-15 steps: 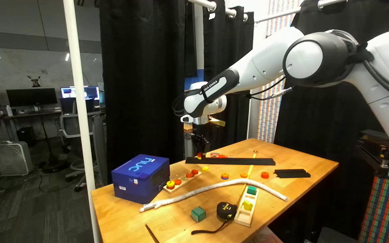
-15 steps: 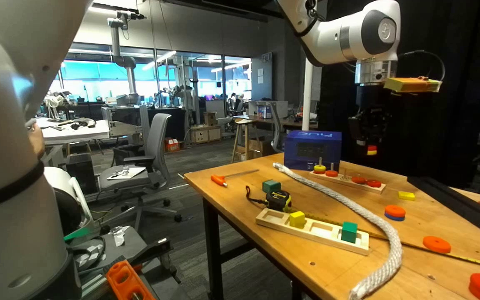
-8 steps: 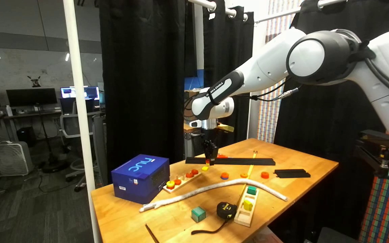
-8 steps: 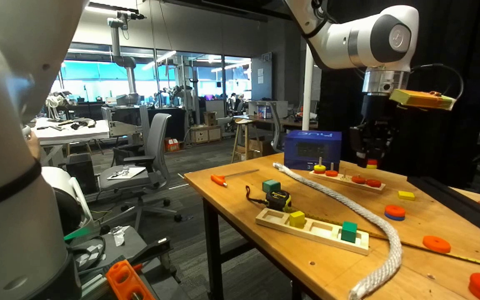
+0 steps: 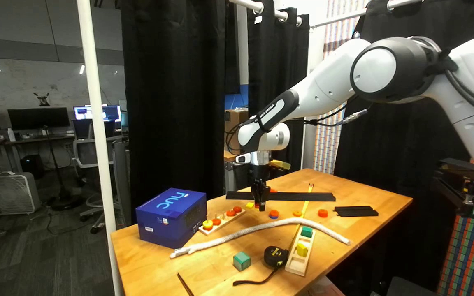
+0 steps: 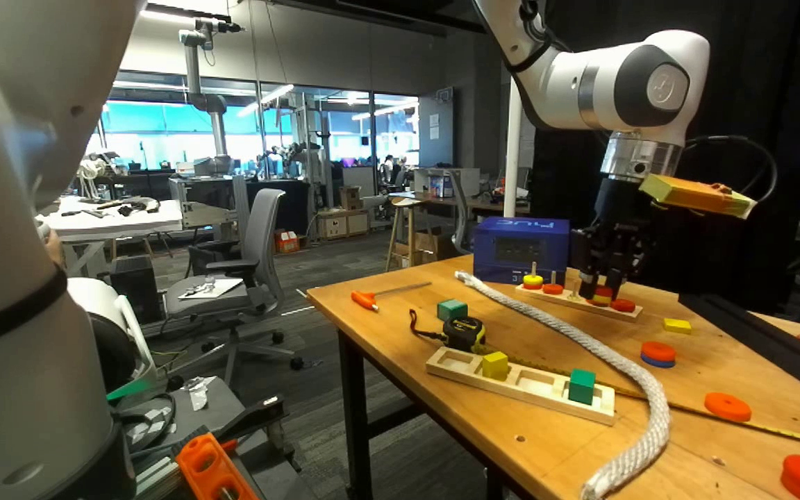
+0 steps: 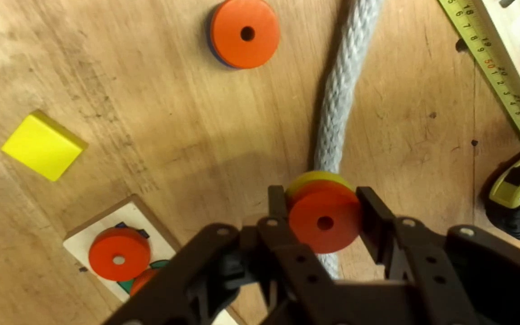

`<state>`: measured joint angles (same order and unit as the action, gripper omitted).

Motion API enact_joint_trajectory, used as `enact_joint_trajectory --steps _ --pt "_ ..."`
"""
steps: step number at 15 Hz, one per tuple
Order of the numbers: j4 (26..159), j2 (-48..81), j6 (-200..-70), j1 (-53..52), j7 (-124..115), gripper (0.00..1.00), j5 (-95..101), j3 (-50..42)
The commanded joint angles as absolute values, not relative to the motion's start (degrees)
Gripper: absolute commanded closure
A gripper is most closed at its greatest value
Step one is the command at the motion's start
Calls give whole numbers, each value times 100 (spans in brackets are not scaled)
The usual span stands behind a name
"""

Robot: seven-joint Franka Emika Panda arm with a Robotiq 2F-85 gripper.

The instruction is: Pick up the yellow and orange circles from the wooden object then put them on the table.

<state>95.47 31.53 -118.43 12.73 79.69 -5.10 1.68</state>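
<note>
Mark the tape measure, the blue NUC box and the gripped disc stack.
Tape measure (image 6: 464,334): in an exterior view, on the middle of its black-and-yellow case.
Blue NUC box (image 5: 161,231): in an exterior view, on its side face at picture left.
Gripped disc stack (image 7: 323,209): in the wrist view, on its red-orange face, beside the hole.

Both exterior views are looking slantwise down across the light tan wooden table (image 5: 154,267) from different sides, sharing the blue rectangular box (image 5: 171,220), while the wrist view is facing steeply down, close above the white braided rope (image 7: 342,85).
</note>
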Motion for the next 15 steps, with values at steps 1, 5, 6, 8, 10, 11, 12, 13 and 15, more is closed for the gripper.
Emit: enact_joint_trajectory --steps 1,5,6,8,10,11,12,13,15 --pt "9878 2961 -11867 1363 8034 74 -781 239" --pt "9979 2998 -11871 1382 8066 74 -875 242" --pt "9999 3008 -11866 1384 8069 74 -899 241" --pt "10052 3020 -11871 1394 8078 74 -921 233" --pt "10127 3016 -11888 1415 8082 74 -956 228" --pt "10192 2991 -11919 1431 8098 74 -981 230" --pt "10264 2960 -11969 1448 8122 74 -1010 231" --pt "10324 2942 -12016 1460 8139 74 -1020 228" --pt "10429 2903 -12042 1494 8168 74 -1054 231"
